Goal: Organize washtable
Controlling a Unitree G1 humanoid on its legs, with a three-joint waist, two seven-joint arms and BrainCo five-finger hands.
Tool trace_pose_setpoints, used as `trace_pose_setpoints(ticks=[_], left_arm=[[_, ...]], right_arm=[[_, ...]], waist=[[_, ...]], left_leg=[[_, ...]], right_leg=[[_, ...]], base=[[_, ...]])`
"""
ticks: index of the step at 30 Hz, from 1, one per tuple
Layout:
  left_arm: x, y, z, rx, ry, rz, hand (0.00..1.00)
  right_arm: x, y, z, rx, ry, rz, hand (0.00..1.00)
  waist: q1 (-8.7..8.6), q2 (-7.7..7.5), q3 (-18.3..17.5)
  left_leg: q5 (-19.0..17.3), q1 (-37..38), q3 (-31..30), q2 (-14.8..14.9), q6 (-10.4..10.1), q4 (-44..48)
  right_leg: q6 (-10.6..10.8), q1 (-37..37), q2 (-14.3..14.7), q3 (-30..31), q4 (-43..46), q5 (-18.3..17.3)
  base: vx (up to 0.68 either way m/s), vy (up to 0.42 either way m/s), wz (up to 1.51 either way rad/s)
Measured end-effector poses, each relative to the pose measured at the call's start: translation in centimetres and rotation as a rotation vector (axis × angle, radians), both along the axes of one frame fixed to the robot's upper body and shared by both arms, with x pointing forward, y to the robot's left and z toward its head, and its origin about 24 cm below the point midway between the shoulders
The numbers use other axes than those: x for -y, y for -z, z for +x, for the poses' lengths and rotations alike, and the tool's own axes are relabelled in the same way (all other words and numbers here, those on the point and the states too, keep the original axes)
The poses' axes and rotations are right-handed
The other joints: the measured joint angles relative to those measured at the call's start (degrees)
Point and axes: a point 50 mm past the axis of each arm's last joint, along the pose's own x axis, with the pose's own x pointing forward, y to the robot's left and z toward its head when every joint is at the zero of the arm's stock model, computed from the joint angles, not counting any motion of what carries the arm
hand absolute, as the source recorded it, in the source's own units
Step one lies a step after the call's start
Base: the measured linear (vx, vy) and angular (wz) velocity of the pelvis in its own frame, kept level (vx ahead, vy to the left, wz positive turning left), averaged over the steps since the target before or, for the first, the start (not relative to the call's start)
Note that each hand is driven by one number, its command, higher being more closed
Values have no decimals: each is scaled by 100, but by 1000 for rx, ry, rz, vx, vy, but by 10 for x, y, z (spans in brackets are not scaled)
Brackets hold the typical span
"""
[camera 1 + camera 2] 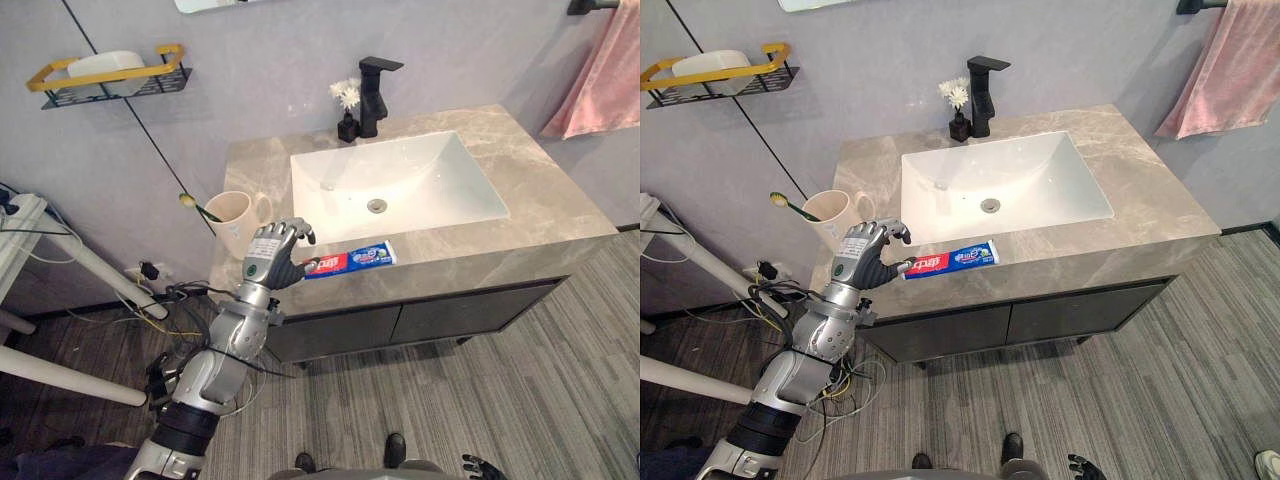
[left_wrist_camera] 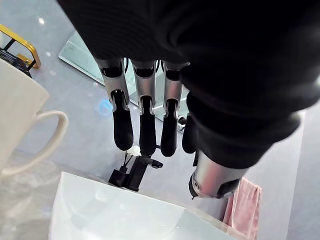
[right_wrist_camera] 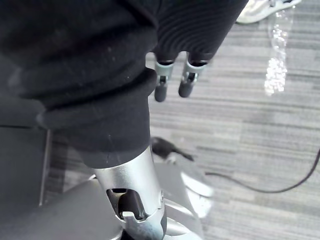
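Observation:
A blue and red toothpaste tube (image 1: 350, 261) lies flat along the front edge of the grey stone counter (image 1: 560, 190), just in front of the white basin (image 1: 400, 180). My left hand (image 1: 270, 255) hovers at the tube's red end, open, its thumb close to the tube. In the left wrist view its fingers (image 2: 122, 125) hang straight and hold nothing. Just behind this hand stands a cream mug (image 1: 232, 220) with a toothbrush (image 1: 195, 207) leaning out of it. My right hand (image 3: 161, 90) hangs low over the floor with relaxed fingers.
A black faucet (image 1: 372, 95) and a small dark vase of white flowers (image 1: 347, 115) stand behind the basin. A yellow-railed wall shelf (image 1: 110, 80) holds a white object at upper left. A pink towel (image 1: 605, 80) hangs at upper right.

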Motion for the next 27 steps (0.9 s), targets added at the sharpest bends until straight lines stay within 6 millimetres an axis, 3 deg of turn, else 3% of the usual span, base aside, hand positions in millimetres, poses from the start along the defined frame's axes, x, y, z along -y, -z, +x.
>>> trace_pose_setpoints(ticks=[3,4,17,27], left_arm=[[-4,-1,1,5,-18,-3,100],[-7,-2,1,7,-27,-4,0],[-6,0,2,-6,-20,6,0],[23,19,-8,-190,146,-11,0]], right_arm=[[0,0,0,0,0,0,0],[-1,0,0,-1,0,2,0],[-6,2,-1,-13,-19,11,0],[-6,2,-1,-16,-15,11,0]], waist=[[6,-7,-4],[5,-19,-16],[4,-134,-86],[3,-134,-86]], left_leg=[[23,0,-11,-1,26,-26],[25,2,-13,-2,22,-37],[23,28,-64,-50,31,-80],[24,2,-124,-45,29,-87]], right_leg=[[-24,-6,7,-4,1,17],[-26,-8,21,-9,1,18],[-21,18,2,-61,1,18],[-17,11,-29,-98,-1,14]], base=[[48,7,2],[69,9,2],[26,14,1],[-6,2,2]])
